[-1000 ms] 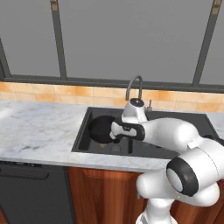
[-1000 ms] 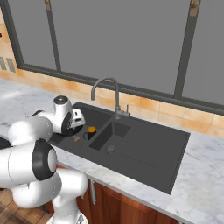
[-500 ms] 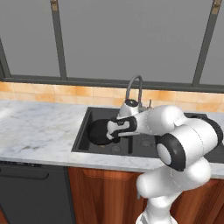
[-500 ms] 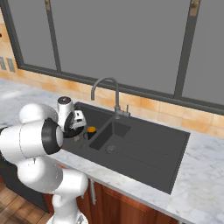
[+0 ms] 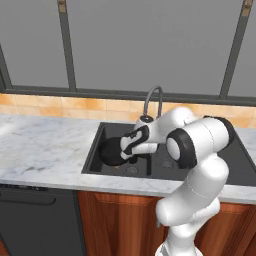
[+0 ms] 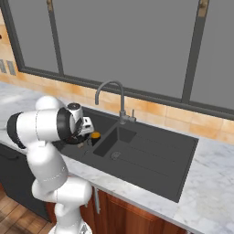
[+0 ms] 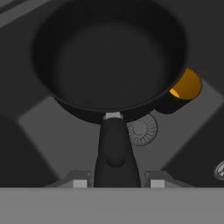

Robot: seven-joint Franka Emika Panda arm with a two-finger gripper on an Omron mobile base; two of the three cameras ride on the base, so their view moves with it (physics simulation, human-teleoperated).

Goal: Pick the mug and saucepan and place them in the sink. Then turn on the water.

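The black saucepan (image 7: 109,57) hangs low inside the dark sink (image 7: 39,127). My gripper (image 7: 116,181) is shut on its thick handle (image 7: 114,148), which runs down between the two fingertips. From the left base view the saucepan (image 5: 111,150) sits in the left end of the sink (image 5: 95,167), just left of the gripper (image 5: 131,146). The mug (image 7: 186,85), dark with an orange inside, stands on the sink floor by a round drain (image 7: 142,129), partly covered by the pan's rim. Beside my hand is the mug (image 6: 95,135). No water runs from the tap (image 5: 152,100).
White marble counter (image 5: 45,150) surrounds the sink, with a tiled ledge and window behind. The grey gooseneck tap (image 6: 112,91) rises at the sink's back edge. To the right lies the flat dark part of the sink unit (image 6: 160,155). Wooden cabinet fronts (image 5: 115,215) are below.
The arm's elbow has swung up and to the left. The hand has shifted slightly left with the saucepan still in its grip over the sink. The mug has stayed put.
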